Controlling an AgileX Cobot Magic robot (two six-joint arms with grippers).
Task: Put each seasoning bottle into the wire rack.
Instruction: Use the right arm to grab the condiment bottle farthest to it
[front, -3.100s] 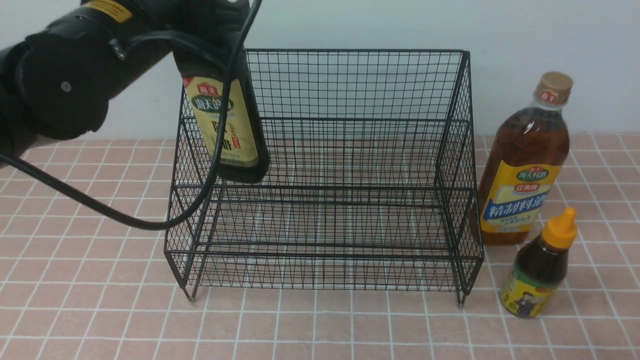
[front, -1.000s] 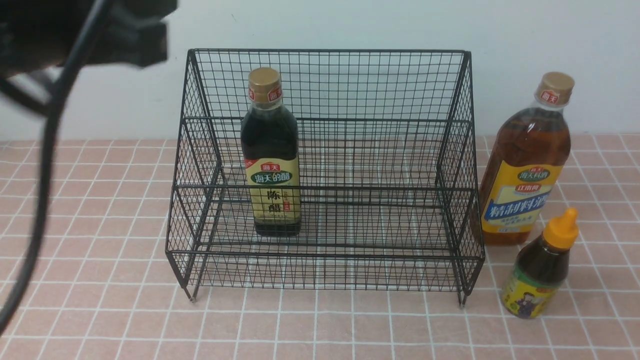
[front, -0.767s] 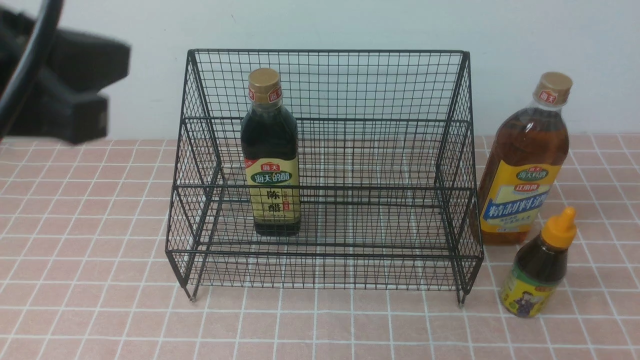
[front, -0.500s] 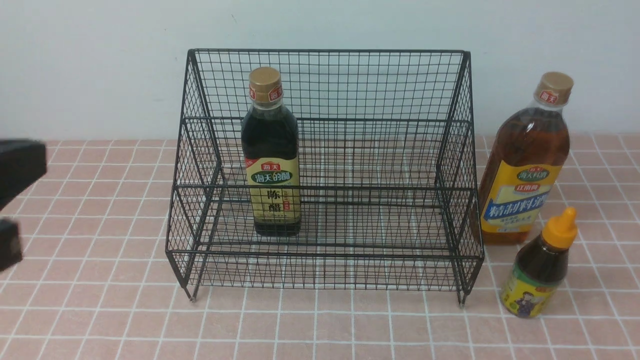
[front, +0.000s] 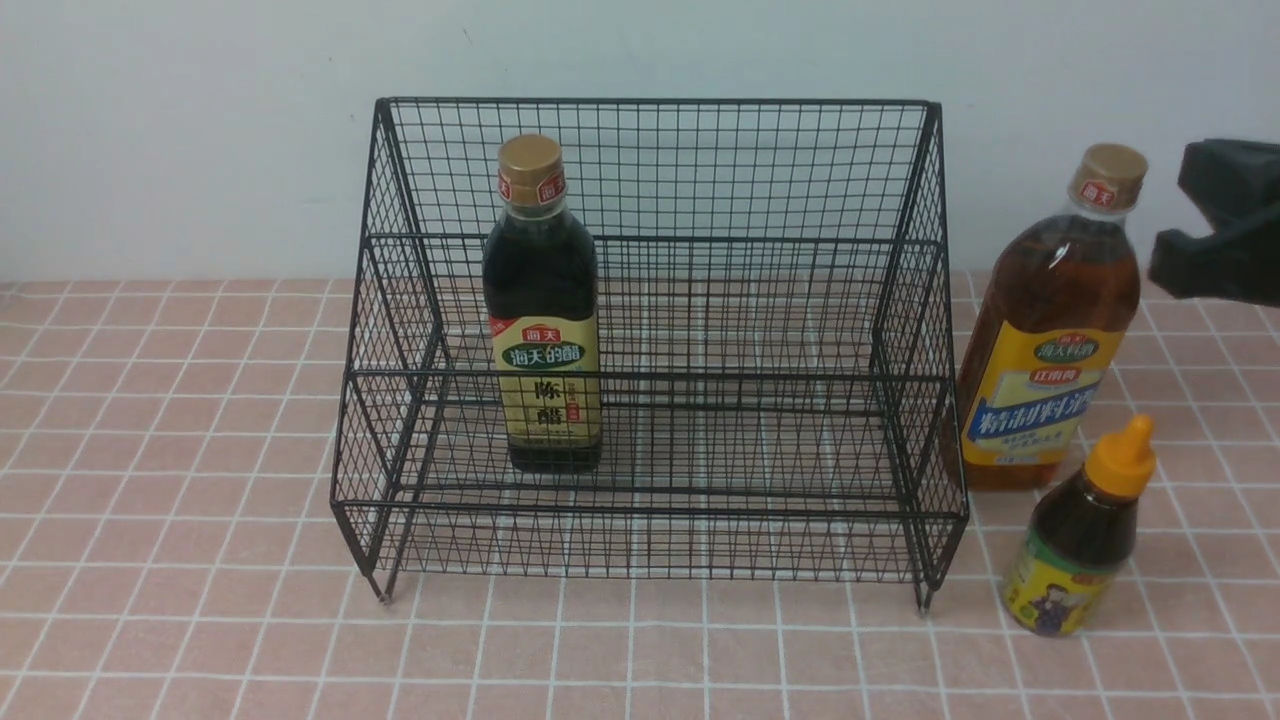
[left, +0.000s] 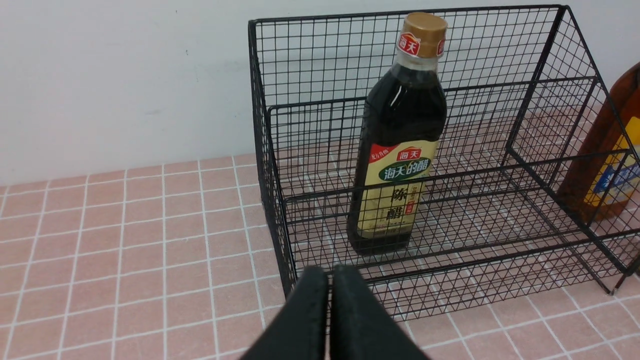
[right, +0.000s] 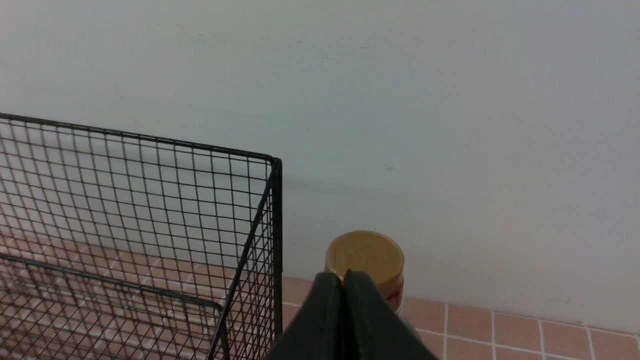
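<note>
We see the black wire rack (front: 650, 100) on the pink tiled tabletop (front: 180, 450). Just outside its right side stands the tall amber bottle (front: 1050, 330) with the yellow-blue label. The gold-capped dark vinegar bottle (front: 543, 330) stands upright inside the rack, toward its left. The small dark bottle (front: 1085, 540) with the orange nozzle cap stands in front of the amber one. We find the right gripper (right: 343, 280) clenched empty near the amber bottle's cap, the left gripper (left: 330, 272) clenched empty well back from the rack.

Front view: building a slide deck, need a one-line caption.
Vinegar bottle upright in the wire rack; amber bottle and small orange-capped bottle outside on its right, shut right claw hovering near.
</note>
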